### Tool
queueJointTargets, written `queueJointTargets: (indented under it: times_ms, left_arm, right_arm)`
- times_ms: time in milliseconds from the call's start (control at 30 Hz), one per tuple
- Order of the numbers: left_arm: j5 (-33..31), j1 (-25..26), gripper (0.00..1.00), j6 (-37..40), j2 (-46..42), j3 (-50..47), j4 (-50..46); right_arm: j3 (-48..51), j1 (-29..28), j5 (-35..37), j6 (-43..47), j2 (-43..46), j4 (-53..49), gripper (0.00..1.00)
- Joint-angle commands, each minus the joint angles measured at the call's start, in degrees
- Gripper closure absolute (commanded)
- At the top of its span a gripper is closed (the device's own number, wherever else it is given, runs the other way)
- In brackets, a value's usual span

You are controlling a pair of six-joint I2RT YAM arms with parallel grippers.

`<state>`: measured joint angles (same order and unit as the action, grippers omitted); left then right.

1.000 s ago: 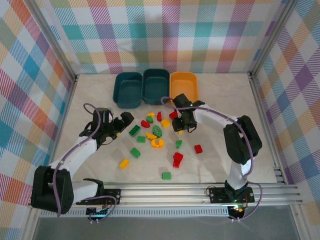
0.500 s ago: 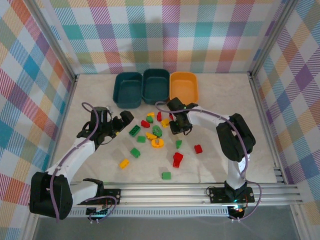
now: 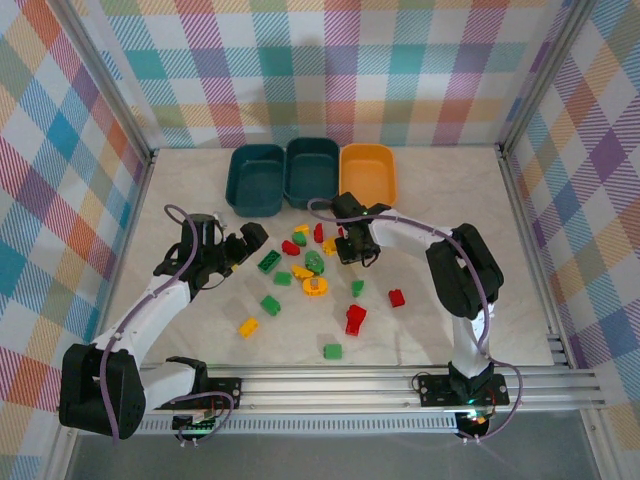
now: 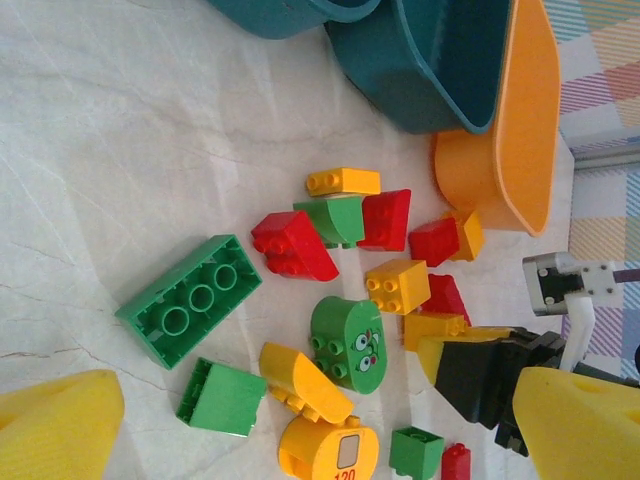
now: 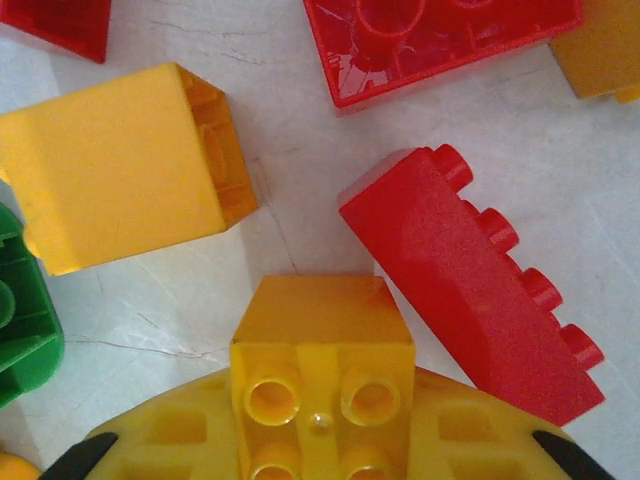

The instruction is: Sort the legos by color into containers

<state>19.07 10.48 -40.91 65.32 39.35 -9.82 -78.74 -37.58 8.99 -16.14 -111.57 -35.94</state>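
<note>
Item: right gripper (image 3: 350,247); I read it at the right edge of the lego cluster, just in front of the orange tub (image 3: 368,172); in its wrist view its yellow fingers (image 5: 160,450) sit tight against both sides of a studded yellow brick (image 5: 322,340), so I log it as closed on that brick; whether the brick is off the table (image 3: 450,200) I cannot tell

Item: neighbours of that brick, right wrist view; a red sloped brick (image 5: 470,310) just to its right, studs along its edge; a plain yellow-orange block (image 5: 120,165) up and to the left, lying apart from it; a red brick (image 5: 440,40) showing its hollow underside at the top

Item: left gripper (image 3: 247,240); at the left of the cluster; in its wrist view the two yellow fingertips (image 4: 50,420) stand wide apart with nothing between them but bricks lying on the table; I log it as fully spread and empty

Item: legos under the left wrist camera; a long green brick (image 4: 190,310) with three underside tubes showing; a green rounded piece (image 4: 350,340) with a printed face; a round yellow piece (image 4: 320,450) near the bottom

Item: containers; two teal tubs (image 3: 256,180) and the orange tub, side by side in a row at the far side of the table

Item: legos (image 3: 305,262); most bunched between the two grippers in front of the tubs; outliers nearer the arm bases include a yellow one (image 3: 248,326), a green one (image 3: 332,351) and a red one (image 3: 397,297)
</note>
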Motion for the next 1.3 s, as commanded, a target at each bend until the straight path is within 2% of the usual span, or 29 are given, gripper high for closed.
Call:
queueJointTargets:
  times_ms: [0, 233, 367, 533, 700, 833, 900, 1033, 1167, 1267]
  left_arm:
    - [1.0, 0.2, 0.00, 0.1, -0.5, -0.9, -1.5]
    - [2.1, 0.2, 0.00, -0.8, -4.8, -6.0, -2.6]
    - [2.6, 0.2, 0.00, -1.6, -7.5, -9.7, -1.9]
    - [3.6, 0.3, 0.00, -1.9, -7.8, -11.8, -0.6]
    - [2.3, 0.2, 0.00, 1.0, -7.7, -8.4, -3.1]
    - [3.7, 0.3, 0.00, 3.6, -5.1, -5.9, -4.4]
    - [4.5, 0.2, 0.00, 4.2, -3.4, -5.0, -4.8]
    - [6.9, 0.2, 0.00, 3.3, -0.7, -3.6, -3.4]
    - [8.1, 0.2, 0.00, 2.2, 0.8, -1.7, -2.0]
    - [9.0, 0.3, 0.00, 1.2, 1.1, -1.5, -0.3]
  right_arm:
    - [-0.4, -0.4, -1.3, -2.2, 5.4, -0.3, 0.84]
    - [-9.5, 1.1, 0.6, -1.3, 7.2, -5.7, 0.85]
    - [-16.1, 6.3, 0.5, -1.0, 3.3, -6.4, 0.85]
    - [-26.7, 13.1, -0.8, -1.6, -6.4, -6.0, 0.85]
    - [-44.4, 16.8, -1.3, -1.4, -19.9, -13.0, 0.84]
    - [-57.9, 18.1, -0.9, -0.5, -29.6, -19.7, 0.81]
    - [-62.7, 18.5, -0.6, -0.2, -32.9, -22.3, 0.73]
    - [-62.6, 18.3, -1.1, 0.0, -29.5, -20.7, 0.50]
    - [-51.6, 16.4, 1.6, 0.7, -17.9, -13.8, 0.41]
    - [-36.0, 14.5, 2.9, 1.1, -7.7, -7.4, 0.42]
